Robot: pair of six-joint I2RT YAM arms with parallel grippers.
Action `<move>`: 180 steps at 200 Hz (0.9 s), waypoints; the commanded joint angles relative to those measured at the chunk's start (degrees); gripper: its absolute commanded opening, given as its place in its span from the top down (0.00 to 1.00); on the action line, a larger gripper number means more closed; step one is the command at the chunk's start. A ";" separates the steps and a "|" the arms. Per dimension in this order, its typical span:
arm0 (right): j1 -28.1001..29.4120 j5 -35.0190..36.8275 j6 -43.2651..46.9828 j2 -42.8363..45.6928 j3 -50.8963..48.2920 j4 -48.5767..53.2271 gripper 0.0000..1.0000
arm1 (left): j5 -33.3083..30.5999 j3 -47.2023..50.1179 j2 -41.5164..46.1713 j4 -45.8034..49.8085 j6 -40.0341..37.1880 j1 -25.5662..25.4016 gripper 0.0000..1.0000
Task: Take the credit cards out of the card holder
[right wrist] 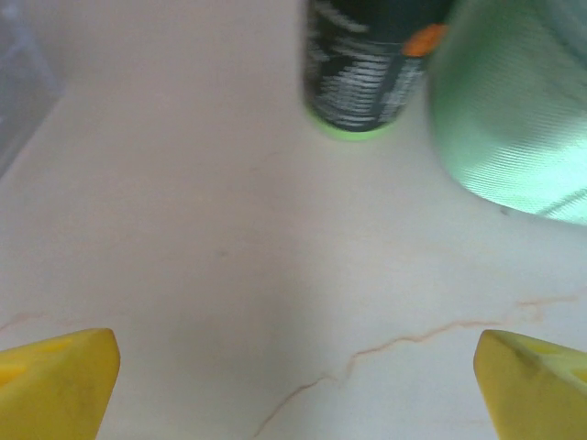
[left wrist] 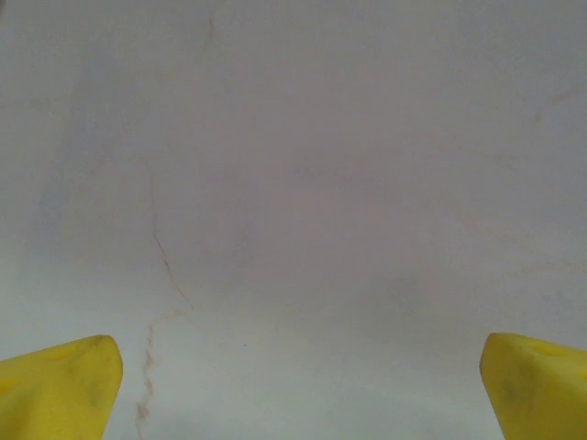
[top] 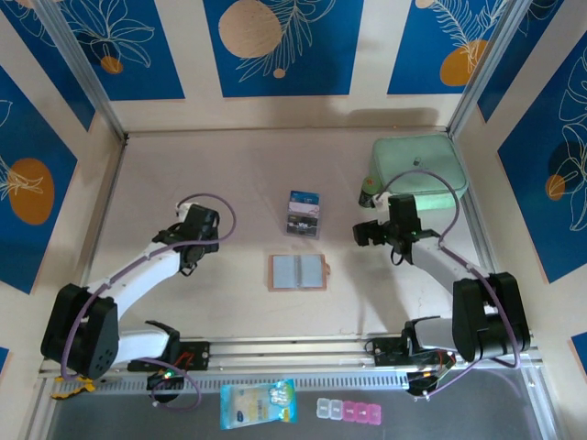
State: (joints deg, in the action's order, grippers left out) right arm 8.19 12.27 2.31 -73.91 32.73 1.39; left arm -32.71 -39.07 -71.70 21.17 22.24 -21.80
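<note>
I am holding my left gripper (left wrist: pixel 295 390) wide open over bare table (left wrist: pixel 293 183), well left of the card holder (top: pixel 298 272) | card holder is lying unfolded and flat | credit cards (top: pixel 304 214) are sitting stacked just beyond it | I am holding my right gripper (right wrist: pixel 293 385) wide open, right of the card holder, facing a dark can (right wrist: pixel 362 69) and green case (right wrist: pixel 514 119)

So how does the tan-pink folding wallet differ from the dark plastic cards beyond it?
The tan-pink folding wallet is pale and spread open; the dark plastic cards are dark blue and grey. The wallet is wider than the cards' pile. Both lie flat, apart and untouched.
</note>
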 commanded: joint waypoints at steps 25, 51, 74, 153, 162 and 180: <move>-4.73 3.16 -8.89 -0.55 -4.64 -18.79 0.01 | -0.35 3.73 -1.02 -19.66 -18.87 4.55 0.01; -5.46 2.48 -8.99 -1.96 -6.18 -26.95 0.01 | 4.85 10.33 -3.01 -35.45 -20.31 8.62 0.01; -6.07 1.84 -9.34 -3.52 -7.29 -33.41 0.01 | 10.56 12.19 -4.83 -43.11 -20.78 11.80 0.01; -7.58 -1.95 -9.55 -12.57 -8.77 -46.79 0.01 | 23.31 16.22 -7.97 -62.05 -21.09 17.85 0.01; -7.63 -2.56 -9.35 -12.60 -8.76 -46.71 0.01 | 23.55 16.22 -8.20 -62.44 -21.29 17.98 0.01; -7.66 -4.02 -8.73 -13.10 -8.91 -47.38 0.01 | 23.72 17.80 -10.46 -68.09 -22.06 18.19 0.01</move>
State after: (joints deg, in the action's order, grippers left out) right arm 0.82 10.61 -6.92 -86.48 24.25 -41.17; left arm -11.64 -23.14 -79.81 -37.15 2.00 -4.45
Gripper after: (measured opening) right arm 0.990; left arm 0.993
